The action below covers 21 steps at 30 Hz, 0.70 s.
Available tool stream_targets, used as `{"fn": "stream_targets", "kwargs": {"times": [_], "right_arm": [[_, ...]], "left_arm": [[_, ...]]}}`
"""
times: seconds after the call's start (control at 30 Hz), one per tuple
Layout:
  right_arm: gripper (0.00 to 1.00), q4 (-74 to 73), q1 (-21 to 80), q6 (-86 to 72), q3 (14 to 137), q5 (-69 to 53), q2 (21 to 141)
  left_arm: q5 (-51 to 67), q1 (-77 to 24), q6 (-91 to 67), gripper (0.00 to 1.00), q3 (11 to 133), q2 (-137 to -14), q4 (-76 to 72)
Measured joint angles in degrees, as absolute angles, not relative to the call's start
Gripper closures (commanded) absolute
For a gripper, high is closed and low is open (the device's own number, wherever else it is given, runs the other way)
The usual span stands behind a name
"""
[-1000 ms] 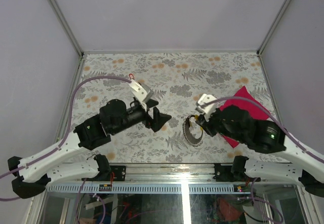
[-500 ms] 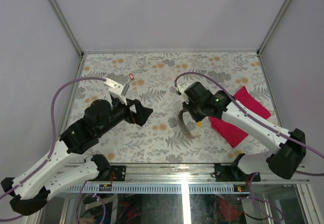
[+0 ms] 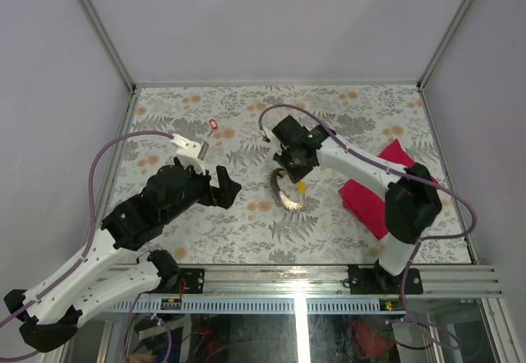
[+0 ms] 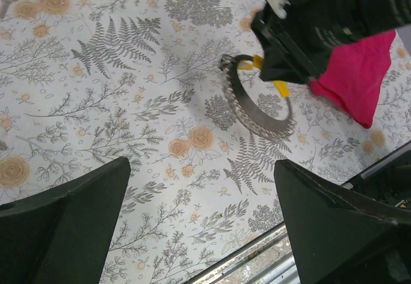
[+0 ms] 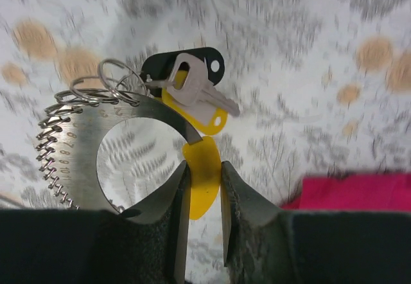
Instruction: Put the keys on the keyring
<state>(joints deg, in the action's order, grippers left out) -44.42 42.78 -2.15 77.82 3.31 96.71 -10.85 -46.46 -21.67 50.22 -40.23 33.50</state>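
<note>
Right gripper [image 5: 204,171] pinches the yellow tab [image 5: 200,154] of the keyring [image 5: 77,149]; keys [image 5: 192,88] lie just beyond its fingertips. Left gripper [image 4: 199,168] gapes wide, empty.

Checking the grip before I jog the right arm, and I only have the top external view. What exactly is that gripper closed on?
Observer: The right gripper pinches the yellow piece of the keyring, not its metal band.
Operator: Any keys at the ring?
Observer: Yes, a black-headed key and a yellow-headed key are bunched at its far edge.
Operator: And the left side?
Observer: The left gripper is wide open over the tabletop, nothing in it.
</note>
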Motion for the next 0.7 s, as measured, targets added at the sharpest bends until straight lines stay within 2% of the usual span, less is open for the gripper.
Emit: {"fn": "stream_targets", "kwargs": {"times": [0.23, 0.33, 0.43, 0.6, 0.7], "right_arm": [[0.97, -45.4, 41.5, 0.8, 102.5, 1.4, 117.4], [0.95, -44.8, 40.9, 1.5, 107.5, 1.4, 122.5], [0.94, -44.5, 40.4, 1.8, 105.0, 1.4, 123.5], [0.91, -43.4, 40.1, 1.7, 94.1, 1.3, 123.4], [0.86, -42.8, 40.1, 1.7, 90.7, 0.8, 121.8]], "left_arm": [[-11.0, -45.2, -23.2, 0.02, 48.9, -38.8, 34.3], [-11.0, -45.2, -23.7, 0.01, 48.5, -37.8, 34.4], [-11.2, -45.2, -24.2, 0.01, 47.7, -36.4, 34.9], [-11.5, -45.2, -24.9, 0.01, 46.1, -35.0, 36.0], [-11.4, -45.2, -25.1, 0.01, 45.4, -35.2, 36.1]]}}
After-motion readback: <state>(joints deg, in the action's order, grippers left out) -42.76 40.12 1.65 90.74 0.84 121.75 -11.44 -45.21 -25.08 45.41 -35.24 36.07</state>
